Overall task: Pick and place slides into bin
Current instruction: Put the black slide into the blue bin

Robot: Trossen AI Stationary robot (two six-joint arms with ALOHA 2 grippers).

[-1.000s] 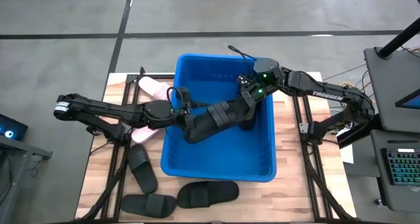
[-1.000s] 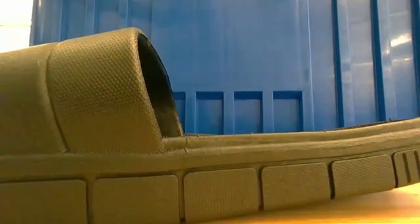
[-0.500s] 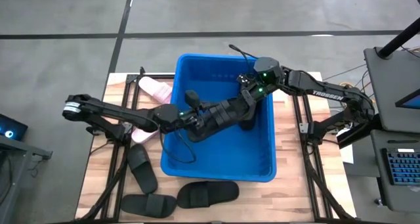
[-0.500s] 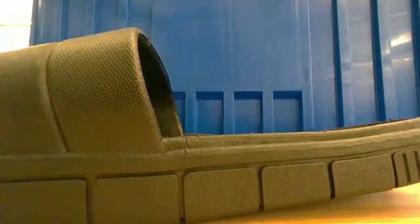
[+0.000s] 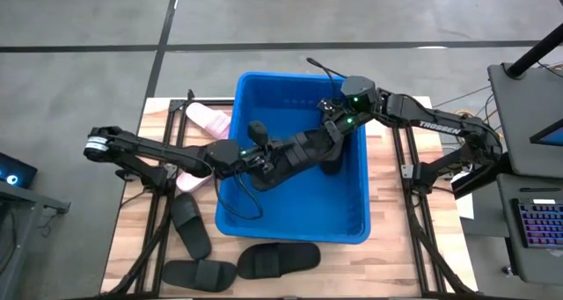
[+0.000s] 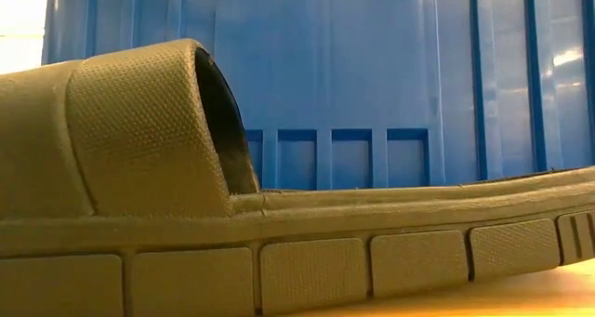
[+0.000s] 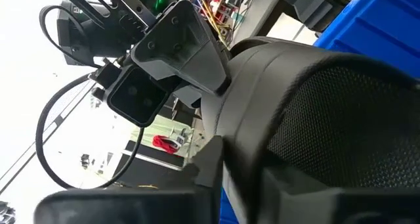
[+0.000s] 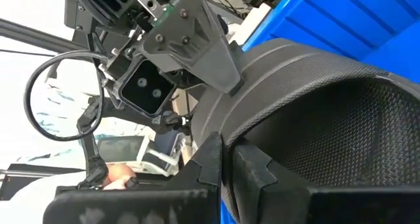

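**Both grippers on one black slide above the blue bin**

The bin (image 5: 299, 214) stands in the middle of the wooden table (image 5: 396, 256), its long side running away from the front edge. Above it a black slide (image 5: 295, 153) is held at a slant, one end lower toward the bin's left wall and the other raised toward the right wall.

The left gripper (image 5: 257, 159) reaches over the left rim of the bin and sits at the lower end of this slide. Its fingers are closed tight on that end. The right gripper (image 5: 332, 129) comes in over the far right corner of the bin and is clamped on the upper end of the same slide; in the right wrist view its fingers (image 8: 256, 168) pinch the textured edge of the slide.

Outside the bin, a pink slide (image 5: 207, 117) lies on the table by the bin's far left corner, and a second pink one (image 5: 189, 179) shows partly under the left arm. Three more black slides lie near the front left of the table: one (image 5: 190, 223) beside the bin's left wall, one (image 5: 199, 274) at the front edge, and one (image 5: 279, 259) just in front of the bin. The last of these fills the low view, with the bin's ribbed wall close behind it.
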